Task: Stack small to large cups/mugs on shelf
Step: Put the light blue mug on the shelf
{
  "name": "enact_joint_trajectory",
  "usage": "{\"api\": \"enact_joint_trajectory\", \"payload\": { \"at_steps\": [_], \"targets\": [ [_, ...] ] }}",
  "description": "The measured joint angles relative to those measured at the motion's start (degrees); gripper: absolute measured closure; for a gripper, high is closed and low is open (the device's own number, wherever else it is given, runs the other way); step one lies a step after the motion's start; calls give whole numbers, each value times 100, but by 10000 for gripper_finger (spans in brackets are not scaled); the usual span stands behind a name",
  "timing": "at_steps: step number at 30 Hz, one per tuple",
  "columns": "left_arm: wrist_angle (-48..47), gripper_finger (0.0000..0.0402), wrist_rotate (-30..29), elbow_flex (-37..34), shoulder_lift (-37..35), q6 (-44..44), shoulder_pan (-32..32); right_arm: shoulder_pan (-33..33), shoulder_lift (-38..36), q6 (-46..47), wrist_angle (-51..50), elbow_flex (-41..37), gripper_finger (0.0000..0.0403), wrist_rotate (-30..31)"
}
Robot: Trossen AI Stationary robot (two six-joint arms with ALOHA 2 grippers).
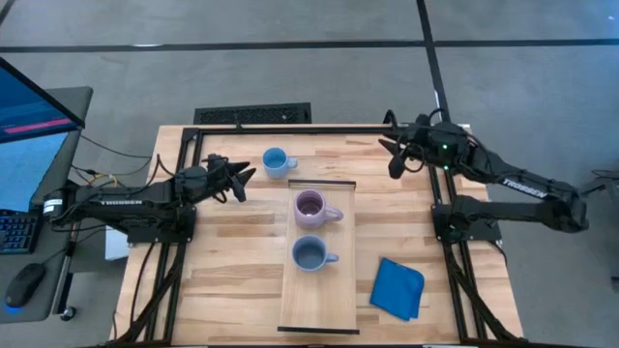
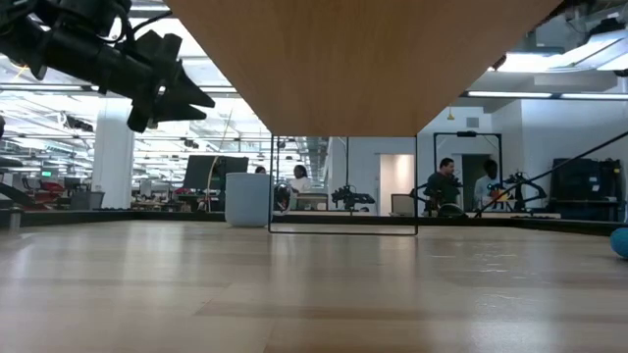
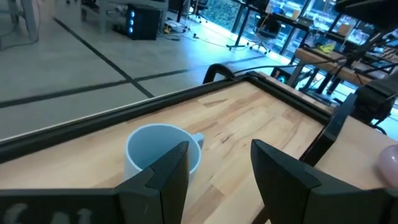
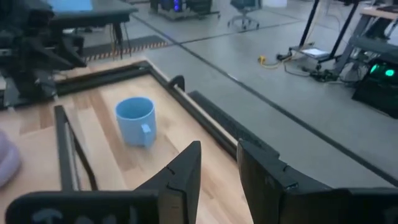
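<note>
- The shelf [image 1: 321, 300] is a long, pale, smooth wooden board with a thin dark rim, lying down the middle of the planked table [image 1: 232, 261], which is darker and more grained.
- A pale purple mug [image 1: 311, 208] stands upright on the shelf's far half. It is round, its dark inside shows from above, and its small handle points toward the right arm's side.
- A grey-blue mug [image 1: 309, 254] stands upright on the shelf just nearer than the purple one, apart from it, with its handle pointing the same way.
- A bright light blue mug [image 1: 276, 160] stands upright on the bare table just beyond the shelf's far left corner, not on the shelf. Its handle points toward the table's middle.
- In the low view this mug [image 2: 248, 199] shows as a pale cylinder far across the table.
- The left gripper [image 1: 240, 180] hovers above the table just to the left of the light blue mug, fingers parted and holding nothing. In its wrist view the mug [image 3: 158, 154] sits just beyond the spread fingers [image 3: 171, 171].
- The right gripper [image 1: 395, 155] hangs over the table's far right part, well apart from every mug, fingers parted and empty.
- A flat blue cloth [image 1: 397, 288] lies on the table near the shelf's near right side.
</note>
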Motion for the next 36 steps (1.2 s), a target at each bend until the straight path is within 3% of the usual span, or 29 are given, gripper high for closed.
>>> {"api": "enact_joint_trajectory", "payload": {
  "at_steps": [6,15,20,24,36],
  "targets": [
    [-21,239,10,196,0,377,0,-259,-12,338,539,-443,276,-55],
    [-141,239,75,659,0,1293,0,-255,237,300,691,-445,276,-53],
    [-1540,239,-99,1164,123,1521,2,-255,321,303,685,-445,276,-53],
    [-2698,239,-353,1741,614,1787,3,-255,333,304,708,-445,276,-53],
    [-3296,239,-409,3226,2173,2117,592,-253,333,499,687,-445,276,-53]
  ]
}}
